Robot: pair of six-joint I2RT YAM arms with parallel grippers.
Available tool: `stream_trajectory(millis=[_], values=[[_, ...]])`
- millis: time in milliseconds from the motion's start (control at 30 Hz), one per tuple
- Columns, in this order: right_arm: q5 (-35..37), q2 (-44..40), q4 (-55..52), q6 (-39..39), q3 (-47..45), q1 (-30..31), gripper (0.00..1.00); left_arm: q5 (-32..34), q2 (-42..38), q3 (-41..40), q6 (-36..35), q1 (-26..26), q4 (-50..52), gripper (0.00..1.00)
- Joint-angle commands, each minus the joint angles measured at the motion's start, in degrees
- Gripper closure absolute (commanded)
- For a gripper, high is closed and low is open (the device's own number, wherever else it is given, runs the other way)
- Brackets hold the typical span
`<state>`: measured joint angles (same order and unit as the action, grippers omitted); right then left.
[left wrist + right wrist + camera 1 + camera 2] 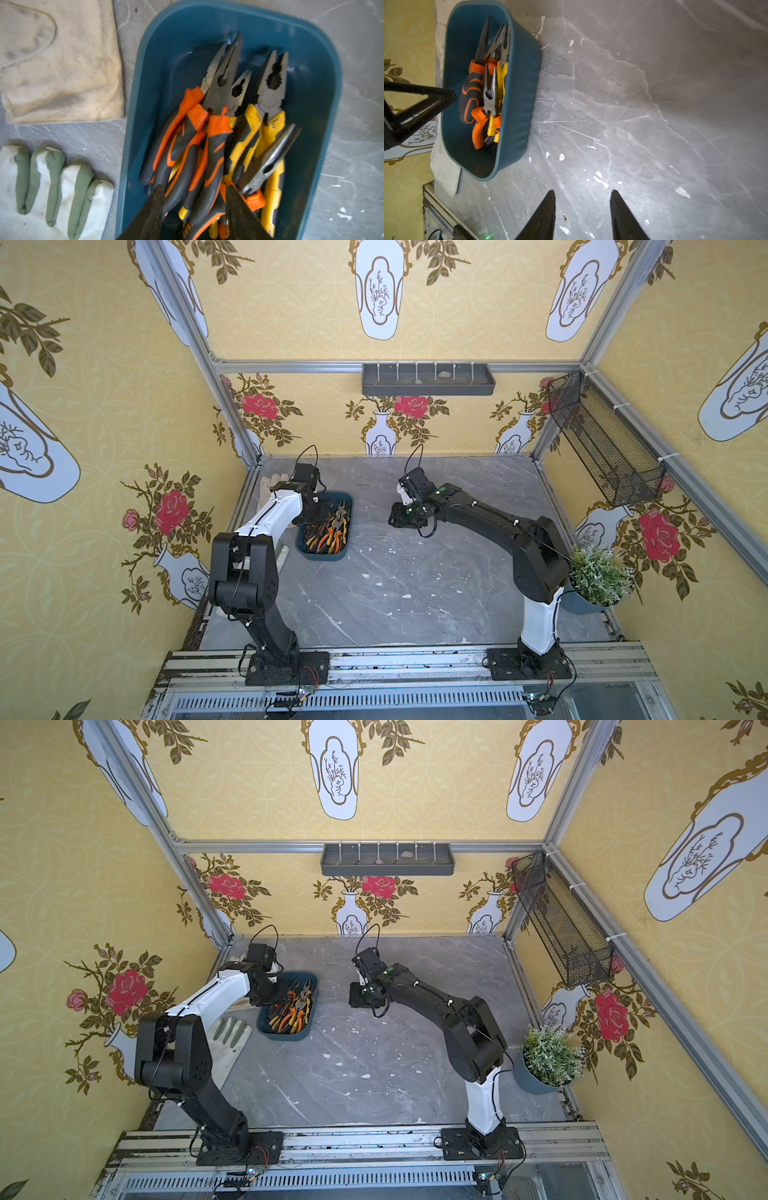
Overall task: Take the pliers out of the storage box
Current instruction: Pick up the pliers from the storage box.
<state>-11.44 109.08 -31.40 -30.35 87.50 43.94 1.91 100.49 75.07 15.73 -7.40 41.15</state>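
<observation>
Just at the near right edge of the grey marbled tabletop (415, 572), a potted plant (598, 576) stood well apart from everything else. Farther in, on the left side, a white glove with green fingers (52, 182) lay flat just beside the storage box (322, 556). A beige cloth piece (62, 72) lay beyond the glove, also beside the box.

The box was a dark teal-blue shallow plastic tub with rounded corners and sloping walls, resting on the tabletop under the left arm's wrist. All the pliers (216, 145) in view were inside it, heaped in a crossing tangle that left the far end of its floor bare. Their handles were orange-and-black on one side of the heap and yellow-and-black on the other. The dark grey metal heads pointed to the far end, some blunt with toothed openings, some long and tapering. One slim long-nosed pair lay on top, across the yellow handles. Their number could not be made out in the tangle.

The left pincer (193, 187) was above the box, its two black fingers parted over the orange-and-black handles. The right pincer (582, 192) hung released and empty over bare tabletop, to the right of the box and apart from it.

Farthest off, a grey divided tray (428, 379) hung on the back wall and a black mesh basket (602, 439) on the right wall.
</observation>
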Motion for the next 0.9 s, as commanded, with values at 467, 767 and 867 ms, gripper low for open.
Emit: stream_trajectory(millis=[467, 767, 867], values=[[-0.52, -4.43, 4.55, -0.06, -8.73, -2.54, 0.56, -6.49, 5.69, -0.18, 2.65, -2.62, -1.31, 0.68], [-0.91, -4.58, 5.17, -0.73, -9.95, -2.45, 0.56, -4.72, 2.51, 0.35, 3.25, -2.95, 0.08, 0.99], [-0.95, -4.75, 5.32, -0.88, -10.11, -2.46, 0.56, -3.68, 0.45, 2.38, 3.17, -3.62, 2.05, 0.98]])
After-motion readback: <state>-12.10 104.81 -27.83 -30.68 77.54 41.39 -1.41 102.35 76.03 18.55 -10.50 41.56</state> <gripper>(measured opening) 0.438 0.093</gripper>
